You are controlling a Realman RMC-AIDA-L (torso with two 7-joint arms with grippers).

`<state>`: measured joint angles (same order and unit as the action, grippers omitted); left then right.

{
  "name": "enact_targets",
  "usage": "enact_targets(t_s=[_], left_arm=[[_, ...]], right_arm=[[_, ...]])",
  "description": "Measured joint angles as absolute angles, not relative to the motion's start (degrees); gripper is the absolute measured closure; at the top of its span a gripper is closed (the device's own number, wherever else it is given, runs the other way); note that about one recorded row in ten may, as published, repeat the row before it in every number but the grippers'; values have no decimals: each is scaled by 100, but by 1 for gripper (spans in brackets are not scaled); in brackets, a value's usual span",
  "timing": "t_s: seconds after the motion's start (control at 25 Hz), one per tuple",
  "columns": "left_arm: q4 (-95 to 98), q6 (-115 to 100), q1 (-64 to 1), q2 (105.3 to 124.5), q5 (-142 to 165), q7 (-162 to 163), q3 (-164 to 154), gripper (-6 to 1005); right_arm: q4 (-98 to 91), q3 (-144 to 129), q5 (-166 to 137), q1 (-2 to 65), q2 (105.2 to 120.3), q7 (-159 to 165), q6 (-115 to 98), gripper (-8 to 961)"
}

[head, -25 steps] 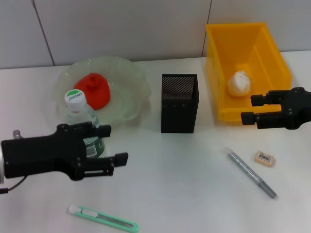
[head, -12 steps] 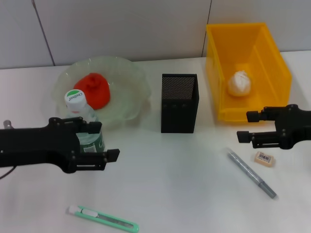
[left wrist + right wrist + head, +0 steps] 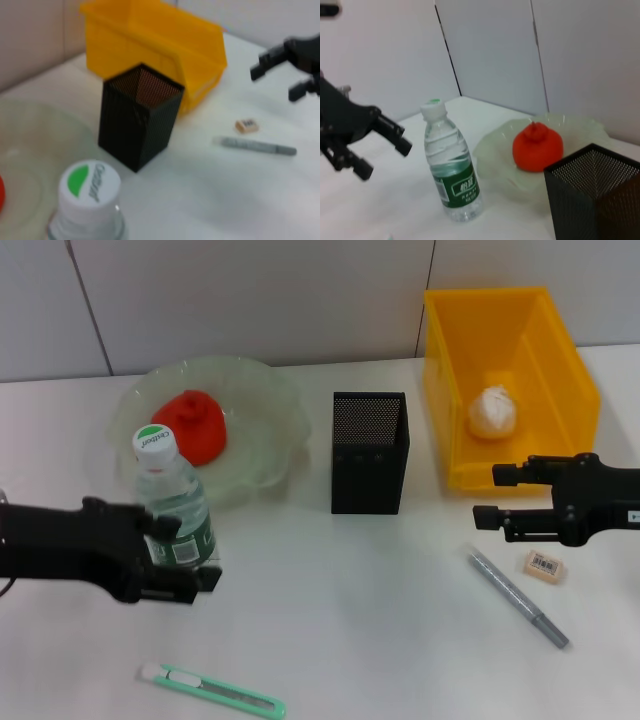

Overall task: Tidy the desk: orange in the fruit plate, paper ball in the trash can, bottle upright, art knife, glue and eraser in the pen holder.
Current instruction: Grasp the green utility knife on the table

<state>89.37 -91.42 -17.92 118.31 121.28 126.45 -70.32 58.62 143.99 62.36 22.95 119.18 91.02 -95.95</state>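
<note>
The clear plastic water bottle [image 3: 172, 502] with a green label and a white cap marked green stood upright, long axis vertical, cap up, just in front of the pale glass fruit plate [image 3: 262, 455], which held the red-orange fruit [image 3: 192, 424]. The surface was a white desk [image 3: 360, 640] backed by a grey panelled wall [image 3: 250, 295]. The black left gripper [image 3: 185, 558] hovered at the near left, its fingers spread open beside the bottle's middle, holding nothing. The black right gripper [image 3: 487, 496] hovered at the right, jaws parted and empty, just in front of the yellow plastic bin [image 3: 580, 380] containing the white paper ball [image 3: 494, 411]. The black mesh pen holder [image 3: 369, 452] stood mid-desk. A grey pen-like stick [image 3: 516, 595] and a beige eraser [image 3: 545, 566] lay near right, and a mint-green art knife [image 3: 212, 689] lay near left
</note>
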Motion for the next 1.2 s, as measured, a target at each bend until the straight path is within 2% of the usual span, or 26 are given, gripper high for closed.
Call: enact_targets(t_s=[0.32, 0.68, 1.2], left_arm=[[8987, -9622, -1878, 11844, 12494, 13056, -7097, 186], [9273, -9861, -2354, 11855, 14003, 13536, -7947, 185], [9278, -9921, -2635, 11858, 14638, 13563, -9120, 185]], right_arm=[[5757, 14414, 6400, 2316, 11922, 8909, -9473, 203], [5583, 14413, 6684, 2343, 11912, 8722, -9324, 203], [5438, 14424, 6910, 2356, 11899, 8642, -9234, 203]])
